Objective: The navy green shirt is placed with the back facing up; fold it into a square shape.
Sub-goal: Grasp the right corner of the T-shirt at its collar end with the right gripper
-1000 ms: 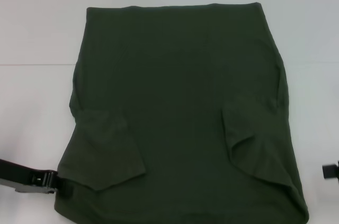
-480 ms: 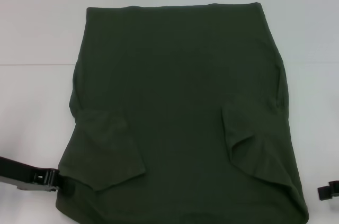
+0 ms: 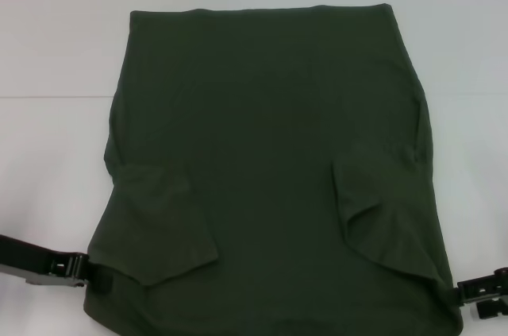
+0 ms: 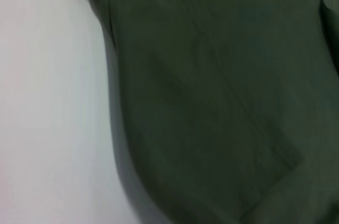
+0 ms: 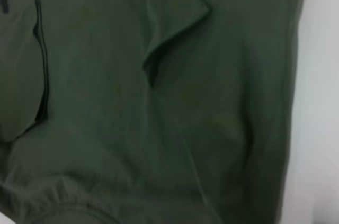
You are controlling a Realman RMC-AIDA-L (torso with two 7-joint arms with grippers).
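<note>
Right gripper (image 3: 459, 295) has slid in to the navy green cloth T-shirt (image 3: 270, 153) shoulder, lower right of frame; left gripper (image 3: 94, 271) unmoved at lower left. Finger state: left cannot tell, right open. Likely both corners pinched next.

A plain white table (image 3: 55, 42) carries a single thing: the navy green shirt (image 3: 270, 161), spread flat, plain side up, both sleeves folded inward over its body.
</note>
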